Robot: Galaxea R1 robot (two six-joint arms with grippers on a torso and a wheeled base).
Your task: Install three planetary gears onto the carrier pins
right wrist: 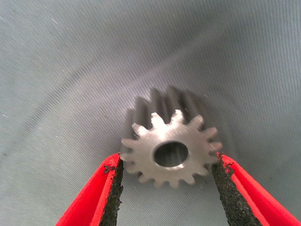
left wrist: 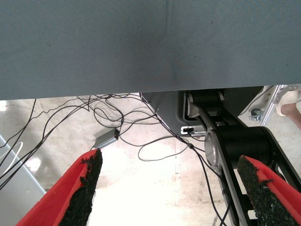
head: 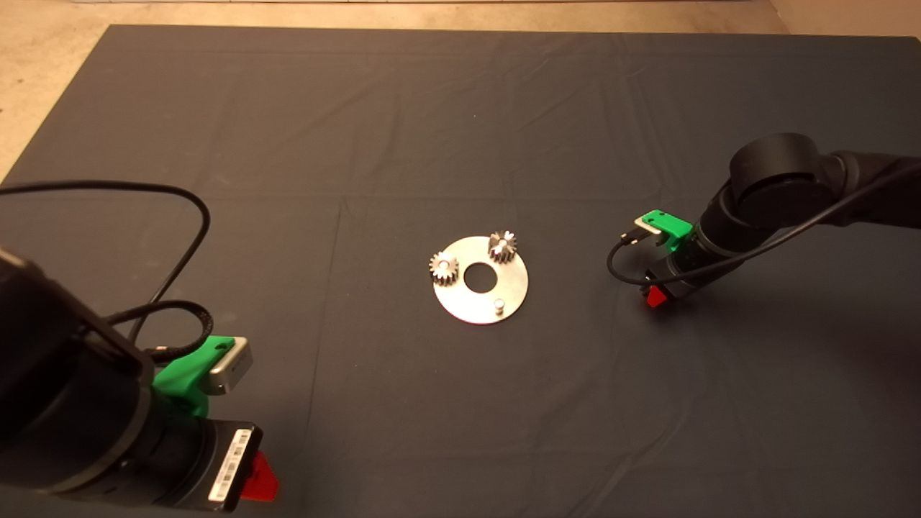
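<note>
A shiny round disc lies mid-mat. Two planetary gears sit on its carrier pins, one at the left and one at the back. The front pin is bare. My right gripper is low over the mat to the right of the disc. In the right wrist view the right gripper has its pads against both sides of the third planetary gear; this gear is hidden under the gripper in the head view. My left gripper is parked at the lower left, open and empty.
The dark mat has creases around the disc. The left wrist view looks past the mat's edge at floor cables, the robot's base and a person's shoe.
</note>
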